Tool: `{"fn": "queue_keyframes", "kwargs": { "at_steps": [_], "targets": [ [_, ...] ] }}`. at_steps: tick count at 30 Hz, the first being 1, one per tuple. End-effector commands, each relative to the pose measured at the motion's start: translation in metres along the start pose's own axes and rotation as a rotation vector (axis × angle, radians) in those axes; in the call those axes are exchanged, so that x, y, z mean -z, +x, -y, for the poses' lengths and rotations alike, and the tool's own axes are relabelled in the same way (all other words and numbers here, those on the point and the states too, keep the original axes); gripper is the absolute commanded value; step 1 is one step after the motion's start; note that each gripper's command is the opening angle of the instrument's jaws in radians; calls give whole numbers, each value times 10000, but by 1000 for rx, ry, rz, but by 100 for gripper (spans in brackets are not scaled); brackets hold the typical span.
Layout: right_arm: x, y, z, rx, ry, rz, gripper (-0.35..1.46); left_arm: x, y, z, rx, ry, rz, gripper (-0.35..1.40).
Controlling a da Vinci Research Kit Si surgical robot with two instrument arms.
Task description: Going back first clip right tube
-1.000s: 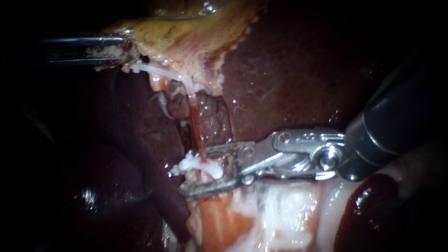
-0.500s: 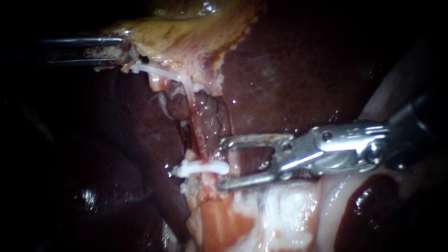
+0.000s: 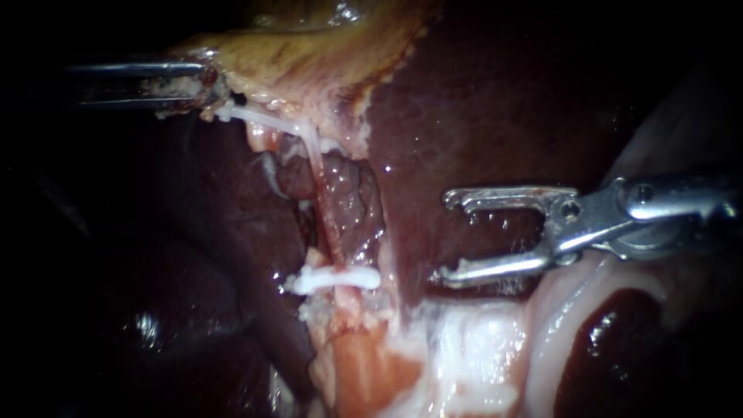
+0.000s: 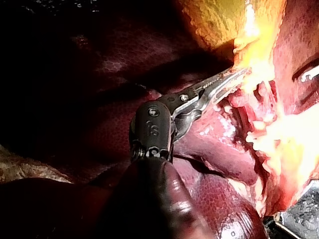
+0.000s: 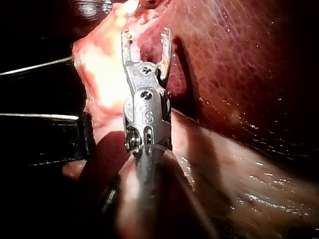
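One clip (image 3: pixel 334 279) clear of right tool (image 3: pixel 446 237)

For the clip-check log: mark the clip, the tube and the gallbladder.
clip (image 3: pixel 334 279), endoscope view, middle of the white bar.
tube (image 3: pixel 325 213), endoscope view, mid-length, above the clip.
gallbladder (image 3: pixel 309 54), endoscope view, its yellowish wall.

The clip (image 3: pixel 334 279) sat across the tube (image 3: pixel 328 224). The right instrument (image 3: pixel 446 237) lay apart at three o'clock, and the left instrument (image 3: pixel 210 91) at eleven, on the gallbladder (image 3: pixel 309 54).
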Motion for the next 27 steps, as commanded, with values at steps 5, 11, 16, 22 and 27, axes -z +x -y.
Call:
{"fn": "queue_keyframes", "kwargs": {
  "at_steps": [5, 11, 16, 22, 27],
  "targets": [
    [0, -1, 0, 1, 0, 0, 50, -19, -15, 6, -9, 4, -6, -35],
    [0, -2, 1, 1, 3, 0, 50, -48, -29, 18, -18, 2, 5, -35],
    [1, -2, 1, 1, 3, 0, 50, -56, -36, 22, -22, 3, 13, -35],
    [1, -2, 1, 1, 3, 0, 50, -58, -36, 21, -22, 1, 14, -35],
    [0, -2, 1, 1, 3, 0, 50, -57, -37, 21, -23, -3, 15, -35]
  ]
}}
